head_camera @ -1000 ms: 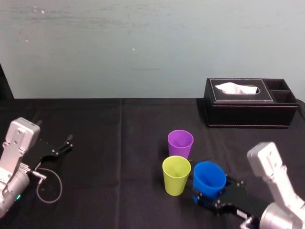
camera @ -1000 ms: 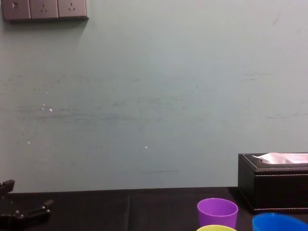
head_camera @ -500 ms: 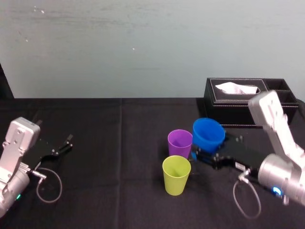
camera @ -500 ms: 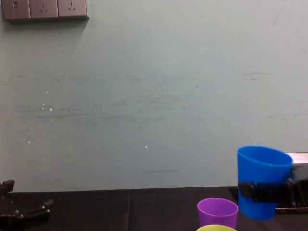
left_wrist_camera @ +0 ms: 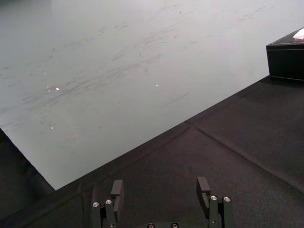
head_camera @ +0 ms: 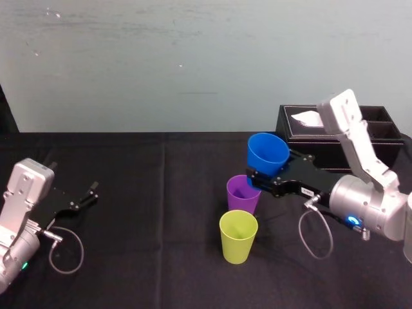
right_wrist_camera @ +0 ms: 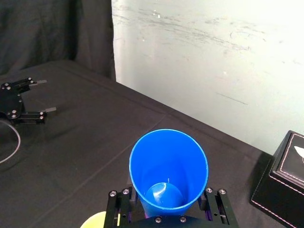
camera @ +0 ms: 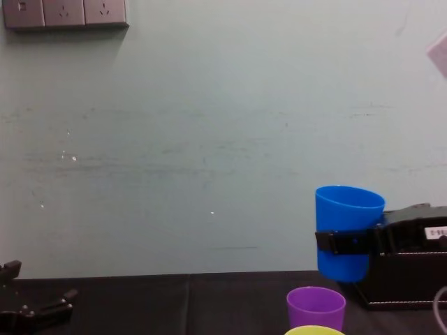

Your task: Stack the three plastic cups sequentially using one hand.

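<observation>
Fingers [right_wrist_camera: 214, 203] of right gripper [right_wrist_camera: 166, 209] clasping blue cup [camera: 348, 216], clear above purple cup [camera: 316, 307]'s rim

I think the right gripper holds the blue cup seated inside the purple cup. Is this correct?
No. The right gripper holds the blue cup in the air above the purple cup, with a gap between them, as the chest view shows.

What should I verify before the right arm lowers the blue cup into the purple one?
1. Grip: right end effector holds blue cup upright: ok.
2. Height: blue cup base above purple cup rim: ok.
3. Alignment: blue cup over purple cup: not ok, offset toward the robot's right.
4. Target: purple cup upright, empty: ok.
5. Neighbour: yellow-green cup upright, nearer the robot: ok.
6. Other arm: left end effector parked far left, open: ok.
</observation>
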